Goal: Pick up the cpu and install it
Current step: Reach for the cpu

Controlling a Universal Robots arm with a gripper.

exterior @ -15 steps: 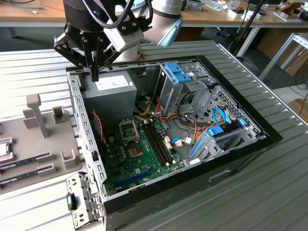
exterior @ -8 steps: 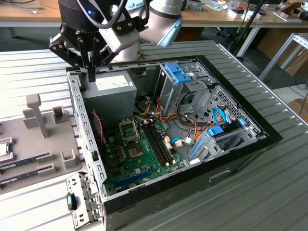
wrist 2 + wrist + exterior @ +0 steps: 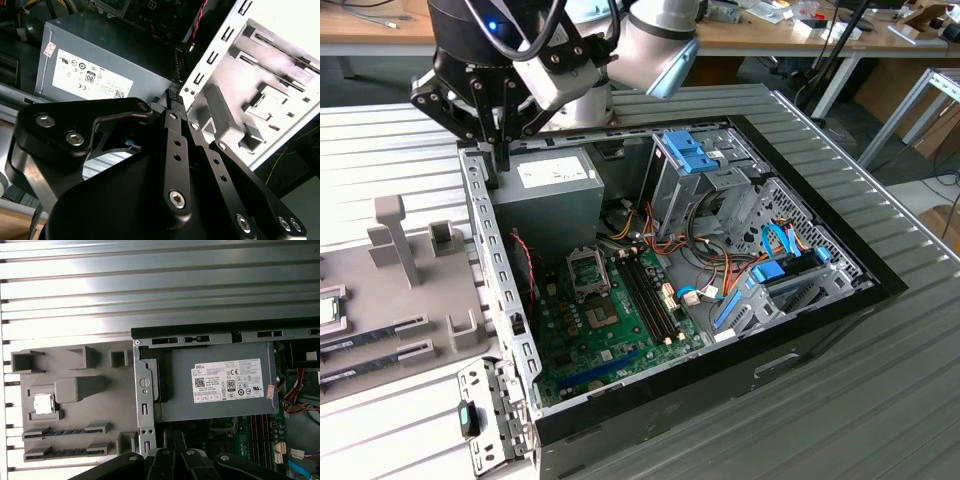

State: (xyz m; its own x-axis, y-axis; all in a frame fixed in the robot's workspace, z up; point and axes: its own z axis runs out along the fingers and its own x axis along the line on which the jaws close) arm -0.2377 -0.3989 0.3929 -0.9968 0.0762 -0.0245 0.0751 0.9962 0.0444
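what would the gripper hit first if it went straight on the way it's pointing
Most likely the computer case's metal side wall, beside the power supply: the gripper points down right over that corner. Depth is unclear, so it might land on the power supply's edge instead.

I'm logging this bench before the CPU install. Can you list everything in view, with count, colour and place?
cpu: one, silver-topped, in the fixture tray, outside the case.
fixture tray: one, grey, beside the computer case on the table.
memory sticks: two, dark, in the tray's long slots.
computer case: one, black-rimmed, open.
power supply: one, grey with white label, in a case corner.
motherboard: one, green, on the case floor.
plastic brackets: several, blue, inside the case, toward the exterior view's right.
table: one, ribbed silver, under everything.
arm: one, silver-grey, over the case.
hand: one, black, shut, empty, above the case edge by the power supply.
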